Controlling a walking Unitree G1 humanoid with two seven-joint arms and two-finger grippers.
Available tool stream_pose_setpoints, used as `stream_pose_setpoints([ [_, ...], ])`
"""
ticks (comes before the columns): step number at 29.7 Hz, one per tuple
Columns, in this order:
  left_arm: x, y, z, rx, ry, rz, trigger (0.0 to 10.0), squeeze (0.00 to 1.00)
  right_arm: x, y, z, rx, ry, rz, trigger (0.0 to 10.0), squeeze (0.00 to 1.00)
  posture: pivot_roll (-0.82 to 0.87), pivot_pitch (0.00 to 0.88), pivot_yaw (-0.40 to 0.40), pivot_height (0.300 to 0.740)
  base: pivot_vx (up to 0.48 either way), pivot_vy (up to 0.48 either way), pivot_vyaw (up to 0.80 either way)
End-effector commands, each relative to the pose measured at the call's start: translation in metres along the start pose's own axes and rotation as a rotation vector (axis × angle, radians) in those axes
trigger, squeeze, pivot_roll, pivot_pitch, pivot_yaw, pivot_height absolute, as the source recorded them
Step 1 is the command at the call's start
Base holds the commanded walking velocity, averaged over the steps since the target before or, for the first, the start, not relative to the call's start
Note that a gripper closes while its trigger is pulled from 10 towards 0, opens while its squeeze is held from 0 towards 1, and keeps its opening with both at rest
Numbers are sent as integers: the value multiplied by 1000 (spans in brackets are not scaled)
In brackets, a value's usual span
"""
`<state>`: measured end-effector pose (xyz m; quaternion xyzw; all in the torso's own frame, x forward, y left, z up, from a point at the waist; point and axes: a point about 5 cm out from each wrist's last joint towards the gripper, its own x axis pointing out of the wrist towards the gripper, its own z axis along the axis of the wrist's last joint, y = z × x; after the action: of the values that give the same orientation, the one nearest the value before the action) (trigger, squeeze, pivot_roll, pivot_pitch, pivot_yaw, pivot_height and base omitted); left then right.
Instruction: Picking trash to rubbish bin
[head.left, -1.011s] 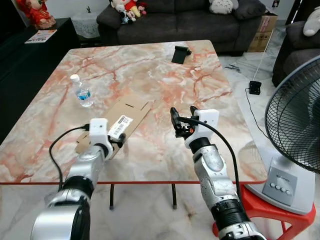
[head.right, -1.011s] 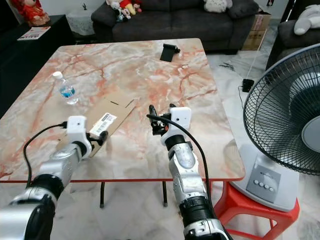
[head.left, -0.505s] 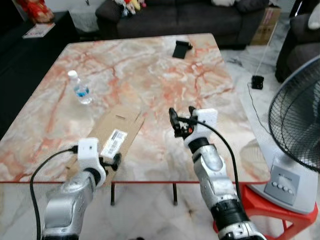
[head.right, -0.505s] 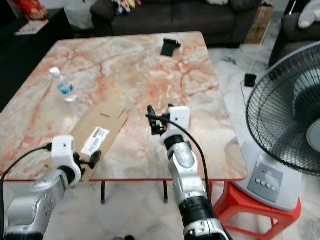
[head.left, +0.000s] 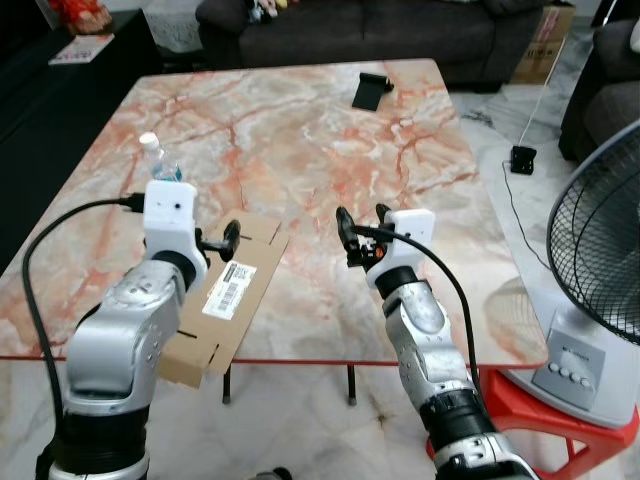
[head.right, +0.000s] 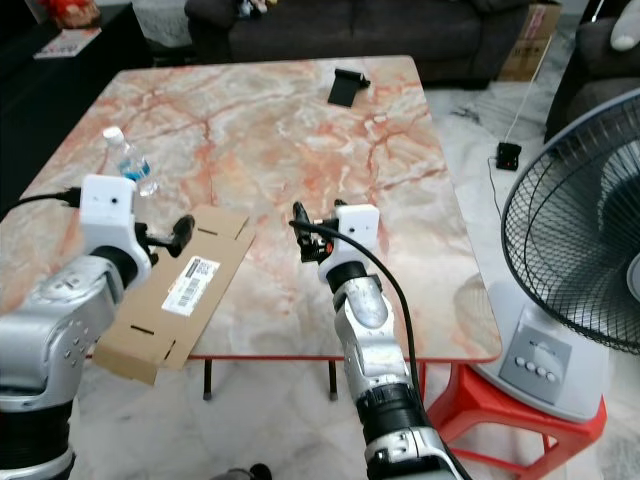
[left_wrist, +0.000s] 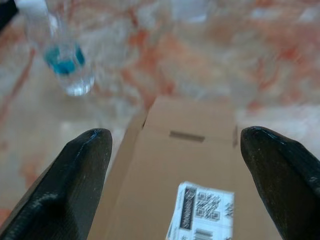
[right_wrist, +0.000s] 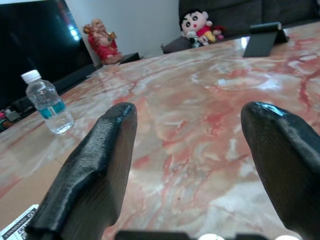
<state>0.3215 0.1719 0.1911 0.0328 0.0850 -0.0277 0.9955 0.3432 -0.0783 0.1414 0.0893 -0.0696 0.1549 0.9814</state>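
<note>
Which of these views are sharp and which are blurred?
Left wrist view: soft all over, the water bottle and the label on the flattened cardboard smeared. Right wrist view: the marble table crisp, its near fingers slightly soft. Both eye views: evenly lit and sharp, with the left gripper and right gripper well defined.

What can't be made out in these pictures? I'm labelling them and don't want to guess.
- Water bottle: label text too small in the eye views, blurred in the left wrist view.
- Flattened cardboard box: sticker print unreadable; its near end overhangs the table, partly behind the left arm.
- Black stand: too small to identify.
- Fan: cut off by the picture's edge.
</note>
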Motion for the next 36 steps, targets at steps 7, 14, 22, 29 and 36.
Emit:
stream_pose_setpoints([
  [7,40,-15,-29,-18,67,-43,10000,0,1,-1,1,5,-9,-11,10000,0,110,94,82,740,0,0,0],
  [14,53,-20,-49,-28,120,-62,10000,0,0,-2,0,1,-5,-15,10000,0,100,95,82,740,0,0,0],
  [22,44,-19,-69,-37,165,-70,10000,0,-1,-3,-1,2,-2,-18,10000,0,101,102,85,740,0,0,0],
  [29,18,-14,-84,-39,203,-55,10000,0,1,0,-2,7,-1,-8,10000,0,122,103,84,740,0,0,0],
  [36,-1,-14,-83,-49,201,-49,10000,0,2,0,-1,6,0,-4,10000,0,128,100,83,740,0,0,0],
])
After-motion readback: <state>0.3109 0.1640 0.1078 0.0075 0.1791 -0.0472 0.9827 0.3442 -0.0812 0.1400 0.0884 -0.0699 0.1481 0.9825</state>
